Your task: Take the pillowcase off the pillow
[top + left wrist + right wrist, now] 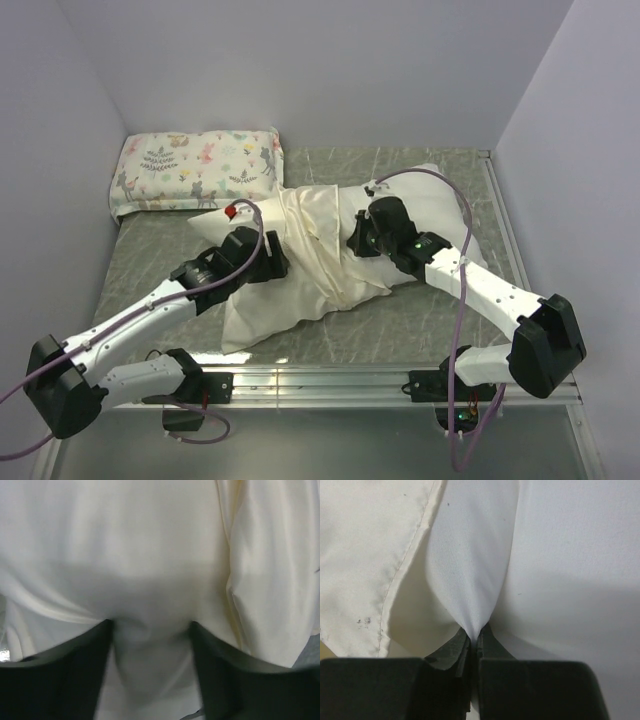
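Note:
The cream glossy pillowcase [300, 255] lies bunched over the left and middle of the white pillow [445, 205], whose right part sticks out bare. My left gripper [272, 265] rests on the pillowcase's left part. In the left wrist view its gripper [150, 630] is open, with the jaws wide apart and pressed into the cream pillowcase [150, 555], which bulges between them. My right gripper [358, 238] sits at the pillowcase's open edge. In the right wrist view this gripper [475, 635] is shut on a pinched fold of the matte white pillow [470, 570], and the pillowcase hem [370, 555] lies to the left.
A small pillow printed with animals and leaves [195, 170] lies at the back left against the wall. Grey walls close in the left, back and right. A metal rail [330, 380] runs along the near edge of the grey marbled table [150, 250].

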